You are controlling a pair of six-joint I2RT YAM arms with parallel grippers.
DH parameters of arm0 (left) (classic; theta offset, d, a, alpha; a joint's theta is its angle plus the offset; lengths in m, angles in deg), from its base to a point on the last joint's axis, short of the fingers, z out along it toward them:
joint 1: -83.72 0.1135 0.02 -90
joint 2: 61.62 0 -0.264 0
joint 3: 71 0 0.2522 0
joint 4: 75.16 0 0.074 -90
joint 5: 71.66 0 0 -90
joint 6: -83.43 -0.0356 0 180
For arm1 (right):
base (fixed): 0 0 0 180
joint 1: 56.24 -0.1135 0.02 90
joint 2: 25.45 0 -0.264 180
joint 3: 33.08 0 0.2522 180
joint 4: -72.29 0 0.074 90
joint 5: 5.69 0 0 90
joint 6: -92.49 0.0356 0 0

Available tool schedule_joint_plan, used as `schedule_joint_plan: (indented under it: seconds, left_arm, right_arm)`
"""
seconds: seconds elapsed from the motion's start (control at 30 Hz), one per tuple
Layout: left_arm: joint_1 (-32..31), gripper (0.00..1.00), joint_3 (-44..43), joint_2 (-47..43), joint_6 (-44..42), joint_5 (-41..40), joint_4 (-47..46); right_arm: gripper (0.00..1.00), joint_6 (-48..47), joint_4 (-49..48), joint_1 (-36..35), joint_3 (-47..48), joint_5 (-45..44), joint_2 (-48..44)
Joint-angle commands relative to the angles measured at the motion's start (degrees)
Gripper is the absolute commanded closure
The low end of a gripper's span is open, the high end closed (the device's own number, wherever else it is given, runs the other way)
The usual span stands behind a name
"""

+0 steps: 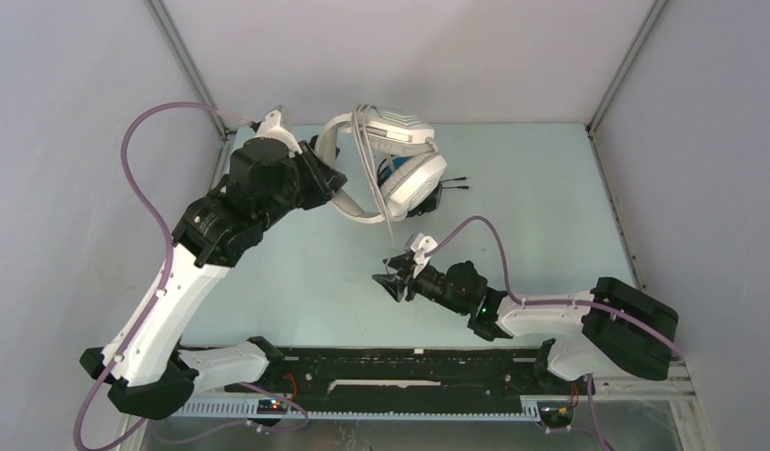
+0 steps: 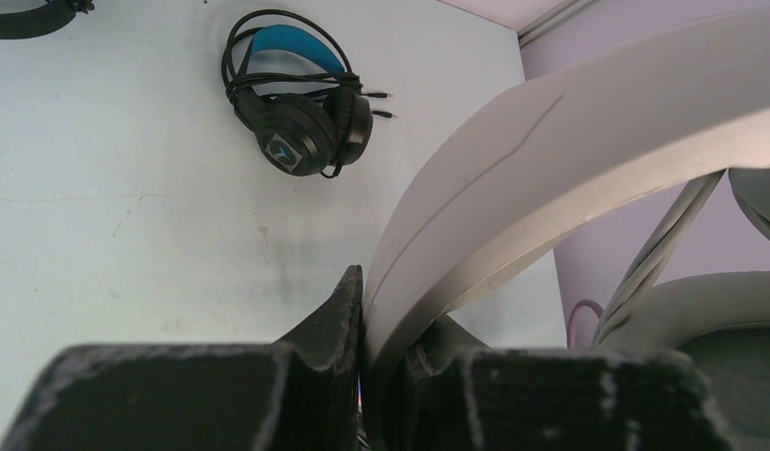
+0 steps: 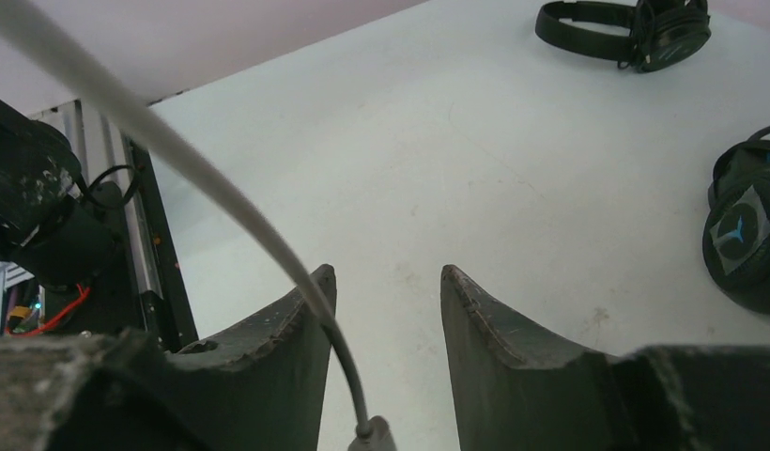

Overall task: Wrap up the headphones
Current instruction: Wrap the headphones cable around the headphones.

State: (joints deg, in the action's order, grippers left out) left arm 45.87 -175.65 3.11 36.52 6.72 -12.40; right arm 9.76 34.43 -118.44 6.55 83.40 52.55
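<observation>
The white over-ear headphones hang in the air at the back of the table. My left gripper is shut on their white headband, which fills the left wrist view between the black fingers. Their white cable is looped over the earcups and drops toward my right gripper. That gripper stands open, and the cable runs along its left finger to a plug end between the jaws. The blue-banded black headphones lie wrapped on the table. The all-black headphones lie further off.
Grey enclosure walls and metal frame posts ring the pale table. A black rail with wiring runs along the near edge between the arm bases. In the top view the blue-banded pair is mostly hidden behind the white headphones, its plugs sticking out.
</observation>
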Motion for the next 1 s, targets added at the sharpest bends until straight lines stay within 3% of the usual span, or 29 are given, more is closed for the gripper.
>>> schedule_joint_plan:
  seconds: [0.0, 0.33, 0.57, 0.8, 0.97]
  left_arm:
    - [-0.2, 1.0, -5.55, -0.97, 2.71, 1.5, -6.11]
    - [-0.13, 1.0, -5.46, -1.08, 2.79, 1.93, -5.96]
    - [-0.2, 1.0, -5.26, -1.51, 2.09, 3.86, -5.69]
    - [-0.1, 1.0, -4.25, -2.51, -9.99, 18.43, -5.44]
    - [0.0, 1.0, -5.52, -3.0, -21.02, 22.23, 0.52]
  right_arm:
    - [0.54, -2.32, -6.32, -0.41, -1.16, 0.25, 1.61]
    - [0.62, -1.82, -10.04, -0.59, -6.33, -1.03, 2.32]
    - [1.0, -3.13, -11.89, -0.44, -7.41, -1.5, 2.42]
    - [1.0, -1.13, -10.31, 4.45, -8.2, 0.18, -0.61]
    - [1.0, 3.76, -2.89, 11.49, -7.76, 4.17, -5.24]
